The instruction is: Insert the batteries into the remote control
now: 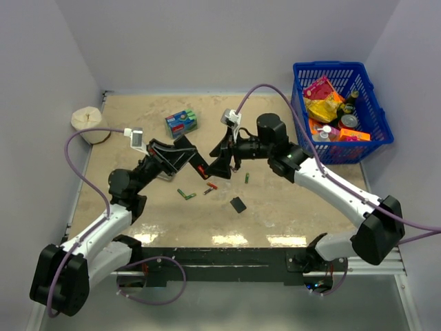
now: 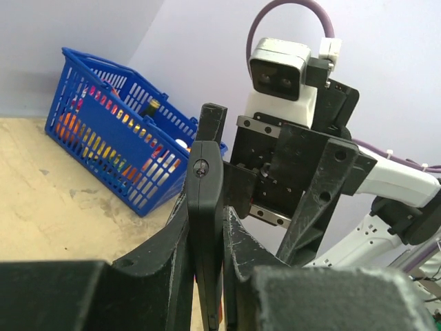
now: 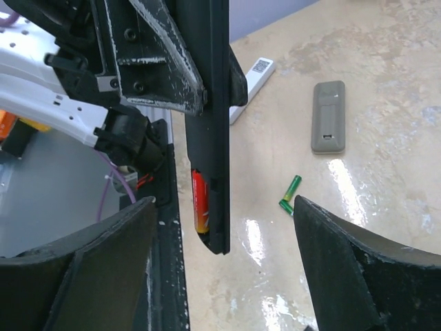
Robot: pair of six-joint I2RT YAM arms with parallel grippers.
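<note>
My left gripper is shut on the black remote control and holds it above the table. In the left wrist view the remote stands edge-on between the jaws. In the right wrist view the remote hangs between the wide-open fingers of my right gripper, with an orange-red battery in its open compartment. On the table lie a green pair of batteries, a red one and another green one. The black back cover lies in front of them.
A blue basket with groceries stands at the back right. A blue-green packet lies at the back middle and a paper roll at the far left. A grey remote and a white remote lie below the left arm.
</note>
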